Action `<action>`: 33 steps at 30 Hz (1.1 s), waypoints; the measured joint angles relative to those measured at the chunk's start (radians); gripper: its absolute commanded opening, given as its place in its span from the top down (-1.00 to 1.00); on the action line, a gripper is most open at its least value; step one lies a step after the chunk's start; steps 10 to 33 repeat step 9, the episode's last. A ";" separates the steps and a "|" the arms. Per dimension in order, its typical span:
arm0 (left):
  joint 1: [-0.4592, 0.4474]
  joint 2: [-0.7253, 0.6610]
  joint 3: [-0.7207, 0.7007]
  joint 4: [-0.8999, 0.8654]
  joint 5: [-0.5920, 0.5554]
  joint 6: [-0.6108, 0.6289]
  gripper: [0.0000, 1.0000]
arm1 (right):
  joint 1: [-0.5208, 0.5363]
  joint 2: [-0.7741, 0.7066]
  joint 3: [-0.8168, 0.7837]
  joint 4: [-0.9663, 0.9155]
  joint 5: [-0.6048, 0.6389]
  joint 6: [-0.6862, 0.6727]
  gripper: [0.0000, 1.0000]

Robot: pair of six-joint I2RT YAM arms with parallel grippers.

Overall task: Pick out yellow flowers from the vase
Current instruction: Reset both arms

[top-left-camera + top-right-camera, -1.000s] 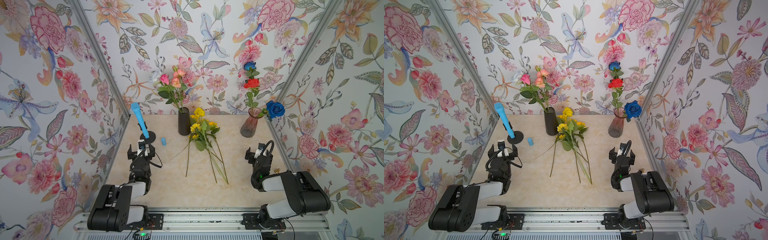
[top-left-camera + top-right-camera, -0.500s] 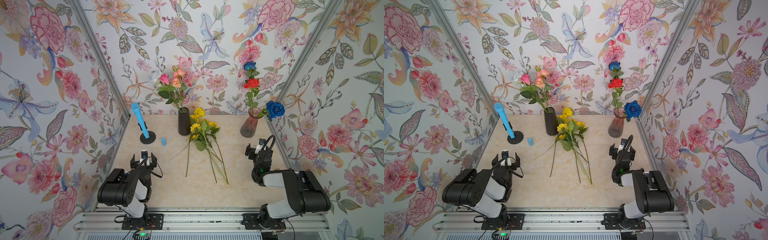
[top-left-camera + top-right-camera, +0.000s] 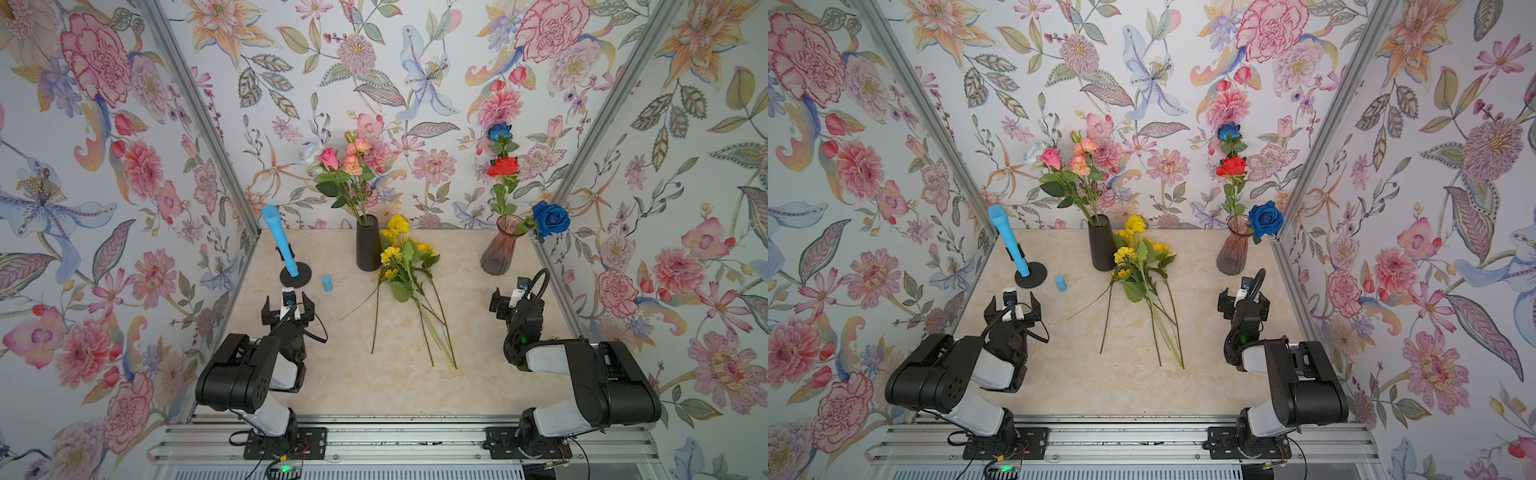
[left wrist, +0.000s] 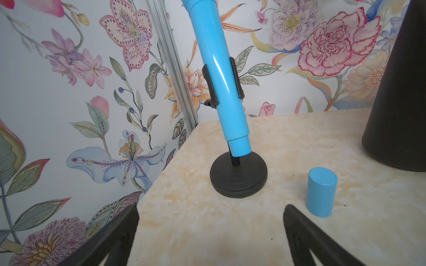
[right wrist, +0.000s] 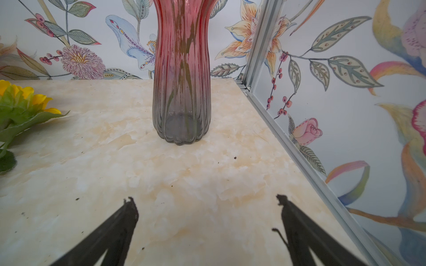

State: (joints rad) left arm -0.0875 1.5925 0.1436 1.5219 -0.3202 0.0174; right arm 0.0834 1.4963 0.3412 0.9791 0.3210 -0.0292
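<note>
The yellow flowers (image 3: pixel 400 257) lie flat on the desk (image 3: pixel 374 386), out of the black vase (image 3: pixel 368 246). Their blooms are just beside its base and their long green stems fan away from it toward the arms' mounts. Pink and peach roses (image 3: pixel 347 160) stand in the black vase. Well apart from it on the right, a pink glass vase (image 3: pixel 498 253) holds blue and red roses (image 3: pixel 503 166). On the black vase's other side stands a blue toy microphone (image 3: pixel 277 237) clipped in a black stand (image 4: pixel 238 182), and a small blue cylinder (image 3: pixel 327 283) sits between the stand and the vase. The left fingers (image 4: pixel 115 235) are spread wide and hold nothing, facing the stand. The right fingers (image 5: pixel 110 235) are also spread and hold nothing, facing the pink glass vase.
</note>
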 measured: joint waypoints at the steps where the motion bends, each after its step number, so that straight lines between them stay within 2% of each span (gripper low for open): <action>1: 0.008 -0.002 -0.002 -0.002 -0.002 -0.007 -0.99 | 0.000 0.000 0.000 0.000 0.000 0.000 -0.99; 33: 0.017 -0.003 -0.003 -0.029 -0.008 -0.019 -0.99 | 0.000 0.000 0.000 -0.007 0.000 0.000 -0.99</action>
